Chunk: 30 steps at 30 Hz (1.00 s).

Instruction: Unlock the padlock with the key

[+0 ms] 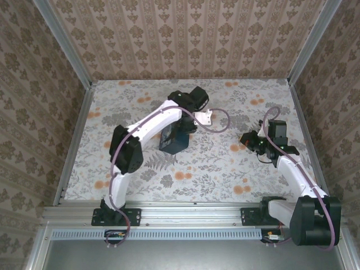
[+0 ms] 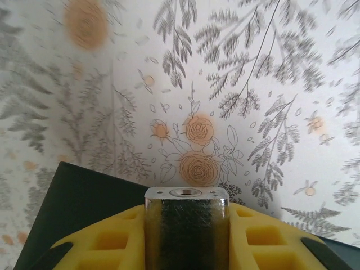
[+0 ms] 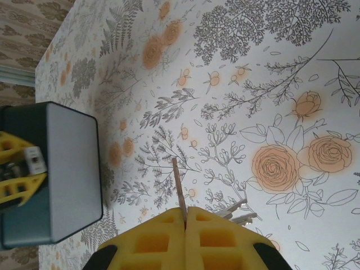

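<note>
From above, my left end effector sits over a box near the middle of the counter. My right end effector hovers well apart to its right. From that height the box reads as a dark-blue block, and the key is too small to make out.

The right wrist camera brings the key up close. It is a thin brownish blade standing out of the seam between my right end effector's yellow pads, which are closed tight on it with no gap between them. Two more thin metal pieces poke out just right of those pads. I cannot tell what they are.

That camera also shows the box at the left edge. It has a flat grey face and dark teal rounded sides. My left end effector is against its left side, its yellow pads around something small and metallic. I see no painted pattern on the grey face.

The left wrist camera gives the grip itself. My left end effector is closed to the width of the padlock, a brushed metal bar with a round hole in its far end. A pad presses each side of the bar. The dark body of the box spreads out behind and to the left of it, and the flower print runs beyond.
</note>
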Each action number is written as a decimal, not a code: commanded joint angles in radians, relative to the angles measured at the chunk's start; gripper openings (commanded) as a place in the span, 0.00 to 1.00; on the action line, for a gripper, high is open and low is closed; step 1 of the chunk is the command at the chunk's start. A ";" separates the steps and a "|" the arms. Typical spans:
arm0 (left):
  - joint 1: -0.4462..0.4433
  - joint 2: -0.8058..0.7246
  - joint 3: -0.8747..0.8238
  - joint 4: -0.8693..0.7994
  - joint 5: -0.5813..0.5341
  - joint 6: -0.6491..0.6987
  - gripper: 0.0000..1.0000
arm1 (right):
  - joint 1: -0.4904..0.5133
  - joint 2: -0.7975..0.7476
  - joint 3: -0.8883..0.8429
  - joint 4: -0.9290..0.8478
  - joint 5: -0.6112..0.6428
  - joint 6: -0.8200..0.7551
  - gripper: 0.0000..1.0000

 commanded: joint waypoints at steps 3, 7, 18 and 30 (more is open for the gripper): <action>0.020 -0.182 -0.158 0.112 0.160 -0.054 0.28 | 0.016 -0.023 0.047 -0.024 -0.044 -0.011 0.00; 0.047 -0.305 -0.328 0.218 0.262 -0.099 0.28 | 0.061 -0.025 0.077 -0.054 -0.067 -0.042 0.00; 0.128 -0.538 -0.745 0.503 0.459 -0.190 0.29 | 0.264 0.014 0.169 -0.087 -0.090 -0.040 0.01; 0.234 -0.641 -0.964 0.666 0.528 -0.237 0.53 | 0.369 0.131 0.252 -0.027 -0.076 0.013 0.02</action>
